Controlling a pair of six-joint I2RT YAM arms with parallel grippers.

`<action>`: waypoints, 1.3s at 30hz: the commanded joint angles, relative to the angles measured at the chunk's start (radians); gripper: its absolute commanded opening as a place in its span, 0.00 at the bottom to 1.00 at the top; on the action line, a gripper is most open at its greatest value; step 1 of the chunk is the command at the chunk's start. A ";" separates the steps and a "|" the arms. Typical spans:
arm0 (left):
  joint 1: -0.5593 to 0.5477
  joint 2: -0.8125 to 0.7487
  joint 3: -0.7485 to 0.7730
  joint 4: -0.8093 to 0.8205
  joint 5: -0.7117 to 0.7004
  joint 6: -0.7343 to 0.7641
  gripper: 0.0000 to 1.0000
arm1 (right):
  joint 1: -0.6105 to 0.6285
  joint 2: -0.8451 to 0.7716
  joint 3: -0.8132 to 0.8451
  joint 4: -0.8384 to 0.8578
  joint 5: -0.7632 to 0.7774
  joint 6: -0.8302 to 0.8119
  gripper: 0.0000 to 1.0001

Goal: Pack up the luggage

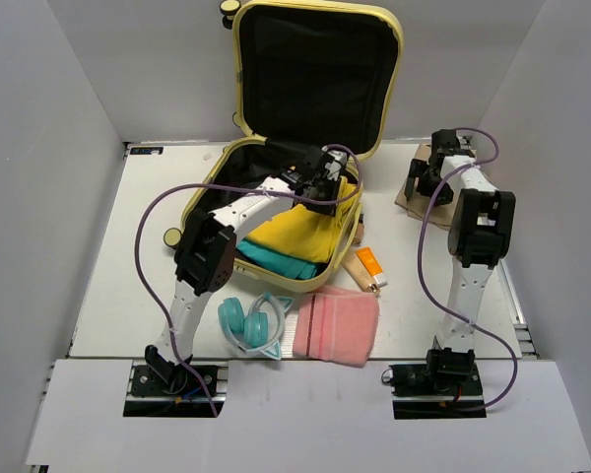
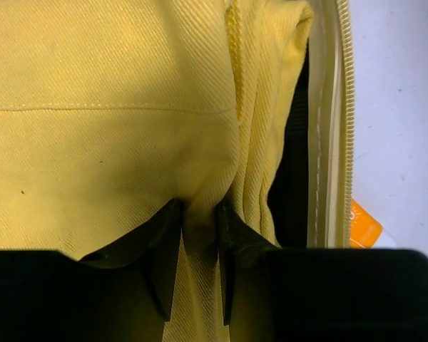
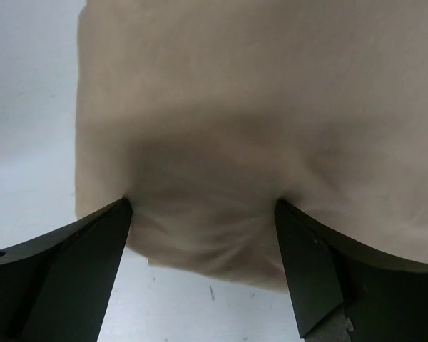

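The luggage point(image 1: 395, 69), a pale yellow suitcase, lies open at the table's back with its black-lined lid upright. A folded yellow garment point(image 1: 295, 232) lies in its base over a teal one point(image 1: 271, 261). My left gripper point(image 1: 325, 187) reaches into the base. Seen from the left wrist, the left gripper point(image 2: 197, 206) is shut on a pinched fold of the yellow garment point(image 2: 114, 107), close to the luggage rim point(image 2: 328, 142). My right gripper point(image 1: 421, 177) hovers low over a beige cloth point(image 1: 414, 204) at the right. In the right wrist view this gripper point(image 3: 201, 206) is open, its tips pressing into the beige cloth point(image 3: 235, 107).
Teal headphones point(image 1: 251, 320) and a folded pink towel point(image 1: 337, 327) lie on the table in front of the suitcase. An orange tube point(image 1: 367, 266) rests beside the suitcase's right edge, and it also peeks into the left wrist view as an orange tube point(image 2: 364, 228). White walls enclose the table.
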 commanded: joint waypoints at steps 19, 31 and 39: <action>0.029 -0.407 -0.182 -0.080 -0.100 0.119 1.00 | 0.005 -0.576 -0.886 0.214 -0.230 0.322 0.78; -0.118 -0.239 0.068 -0.120 0.096 0.191 1.00 | 0.020 -1.034 -0.984 0.084 -0.105 0.217 0.86; -0.212 -0.027 0.122 0.106 0.134 0.069 1.00 | -0.015 -1.072 -0.844 -0.065 0.124 0.385 0.89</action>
